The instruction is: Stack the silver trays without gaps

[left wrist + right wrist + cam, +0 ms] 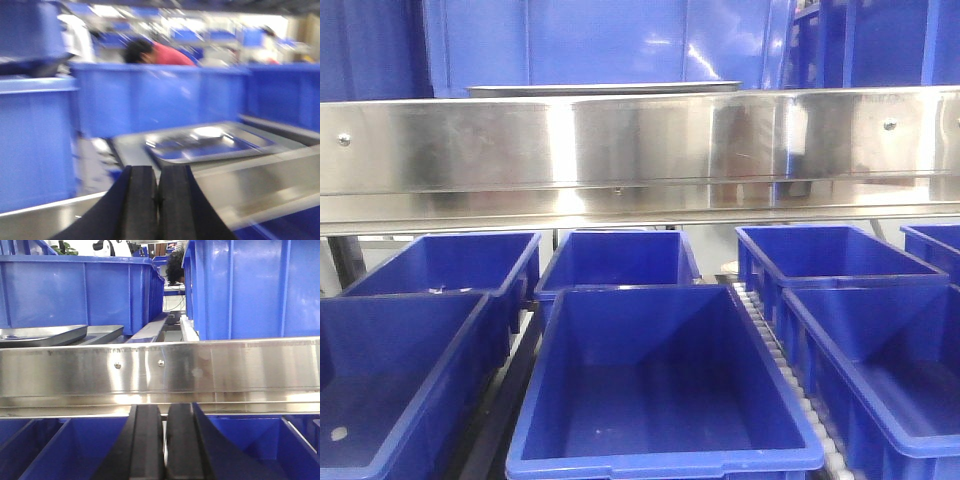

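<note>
Nearest us, both arms hang low: left end effector (158, 202) and right end effector (165, 445) pressed together, gripping nothing. Past the steel shelf rail (640, 145), the silver trays (210, 142) sit on the bench's far side by the blue bins (660, 385). We'd spread wide, grab a rim, square corners before lowering. No readable labels.

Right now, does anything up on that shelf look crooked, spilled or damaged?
Nothing stands out. The silver tray lies flat behind the steel rail, no spill or dent visible, though the left wrist view is blurred. The blue bins below sit in tidy rows.
</note>
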Tool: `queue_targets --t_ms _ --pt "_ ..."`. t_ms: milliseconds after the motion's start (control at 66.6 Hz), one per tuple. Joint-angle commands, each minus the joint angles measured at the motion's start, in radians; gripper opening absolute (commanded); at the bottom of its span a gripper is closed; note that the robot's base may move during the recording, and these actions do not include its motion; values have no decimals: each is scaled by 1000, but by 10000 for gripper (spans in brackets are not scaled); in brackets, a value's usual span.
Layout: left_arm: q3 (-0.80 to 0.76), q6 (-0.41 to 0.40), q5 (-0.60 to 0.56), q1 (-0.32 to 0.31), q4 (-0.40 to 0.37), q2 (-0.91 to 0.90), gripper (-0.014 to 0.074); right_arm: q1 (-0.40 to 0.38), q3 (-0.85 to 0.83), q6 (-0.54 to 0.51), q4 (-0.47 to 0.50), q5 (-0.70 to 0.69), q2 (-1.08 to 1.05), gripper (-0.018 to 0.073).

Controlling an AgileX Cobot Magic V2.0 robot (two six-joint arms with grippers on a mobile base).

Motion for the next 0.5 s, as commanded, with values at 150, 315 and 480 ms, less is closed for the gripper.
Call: queue_targets --t_ms 150,315,480 --pt "186 128 -149 187 -117 -76 1 -4 0 -9 4 -15 -8 -15" --pt "264 128 -100 264 -119 -209 1 -4 0 -9 4 -15 -8 -15" --pt "317 45 -110 299 -110 -231 1 -4 0 -9 4 -15 -8 -15"
